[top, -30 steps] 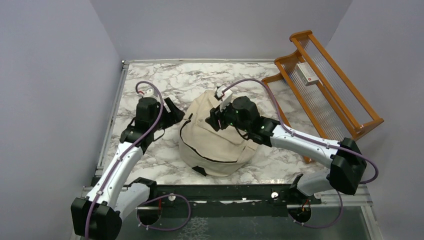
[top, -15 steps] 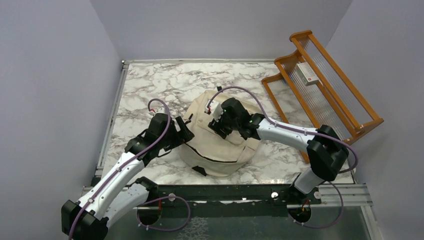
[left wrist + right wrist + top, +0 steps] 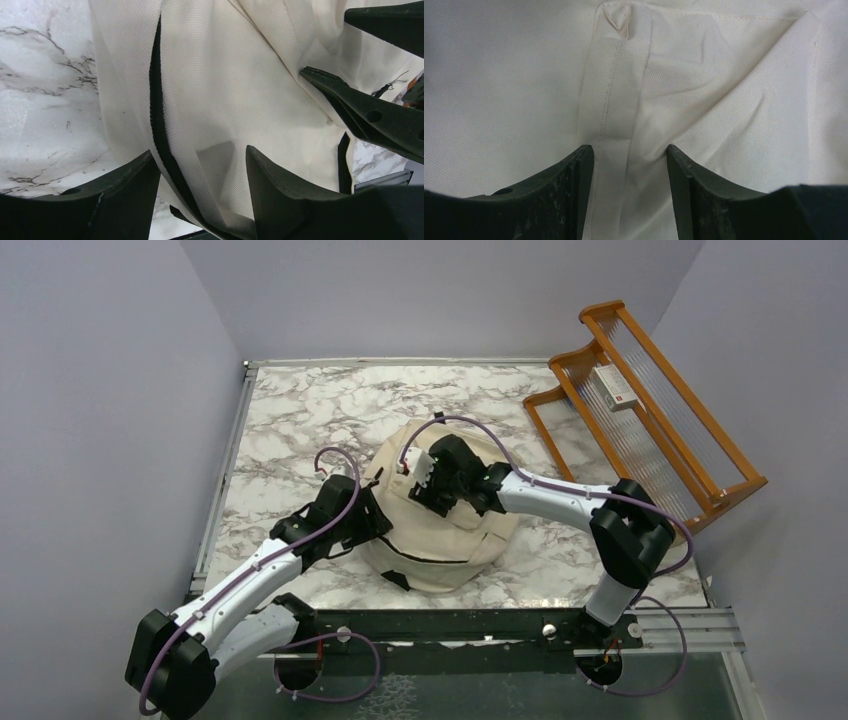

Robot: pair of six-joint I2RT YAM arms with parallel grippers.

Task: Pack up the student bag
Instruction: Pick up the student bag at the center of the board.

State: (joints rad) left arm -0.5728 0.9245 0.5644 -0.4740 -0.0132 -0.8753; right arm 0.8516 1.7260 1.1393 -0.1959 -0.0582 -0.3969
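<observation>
Bag: the student bag slumps mid-desk, between both arms.
Handling: probably light, soft and shapeless; best pinched at a seam or zip edge.
Material: cream woven canvas, creased, with a black zipper.
Left gripper: jaws parted astride the zipper edge, nothing clamped.
Right gripper: jaws parted over a stitched seam fold, nothing clamped.
</observation>
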